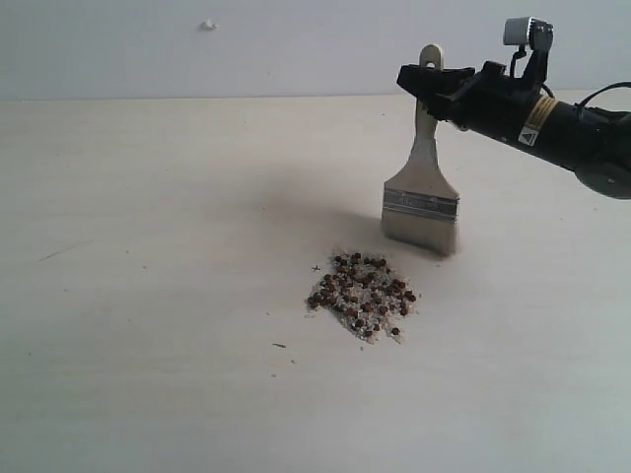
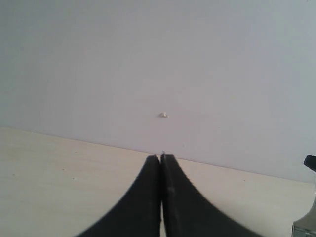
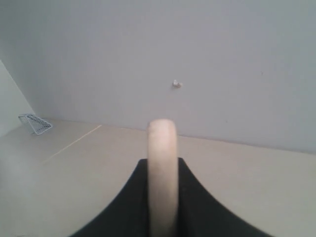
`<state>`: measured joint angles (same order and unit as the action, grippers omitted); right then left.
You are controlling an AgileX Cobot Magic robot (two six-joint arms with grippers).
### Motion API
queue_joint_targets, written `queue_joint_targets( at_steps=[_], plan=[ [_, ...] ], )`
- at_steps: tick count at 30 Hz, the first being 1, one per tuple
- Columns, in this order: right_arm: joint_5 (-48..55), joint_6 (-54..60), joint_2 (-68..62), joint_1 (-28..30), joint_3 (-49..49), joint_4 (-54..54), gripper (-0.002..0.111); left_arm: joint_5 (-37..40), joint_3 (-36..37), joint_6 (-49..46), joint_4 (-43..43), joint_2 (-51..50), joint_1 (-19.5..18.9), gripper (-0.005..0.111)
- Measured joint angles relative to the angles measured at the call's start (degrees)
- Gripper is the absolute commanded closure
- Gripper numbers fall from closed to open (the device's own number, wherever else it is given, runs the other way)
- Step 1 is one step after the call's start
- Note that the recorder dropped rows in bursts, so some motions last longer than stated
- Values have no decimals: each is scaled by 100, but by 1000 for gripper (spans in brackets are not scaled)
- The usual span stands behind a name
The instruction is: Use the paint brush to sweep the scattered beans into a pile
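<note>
Fingers, R side?
– R gripper [image 1: 434, 94] clamped on paint brush [image 1: 422, 197] handle, upper right; long axis upright, bristles down.
– Beans?
– Beans [image 1: 362, 294] heaped mid-frame, just below-left of bristles, not touching. L gripper [image 2: 161, 163] closed, empty; R arm nearer.

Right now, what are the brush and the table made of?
The paint brush: handle looks like pale, matte bare wood; the band is shiny silver, likely metal; bristles whitish, fibre unclear. The table: pale, matte, faint streaks, perhaps wood or laminate.
</note>
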<state>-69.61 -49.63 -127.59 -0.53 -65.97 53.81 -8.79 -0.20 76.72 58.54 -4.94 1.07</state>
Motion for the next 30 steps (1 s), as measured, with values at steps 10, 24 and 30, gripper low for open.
queue_joint_targets(
  at_steps=[10, 24, 30],
  plan=[
    [0, -960, -146, -313, 0, 126, 108, 0, 0, 0, 0, 0, 0, 107],
    [0, -440, -33, -366, 0, 199, 108, 0, 0, 0, 0, 0, 0, 107],
    [11, -257, 220, -366, 0, 290, 108, 0, 0, 0, 0, 0, 0, 107]
  ],
)
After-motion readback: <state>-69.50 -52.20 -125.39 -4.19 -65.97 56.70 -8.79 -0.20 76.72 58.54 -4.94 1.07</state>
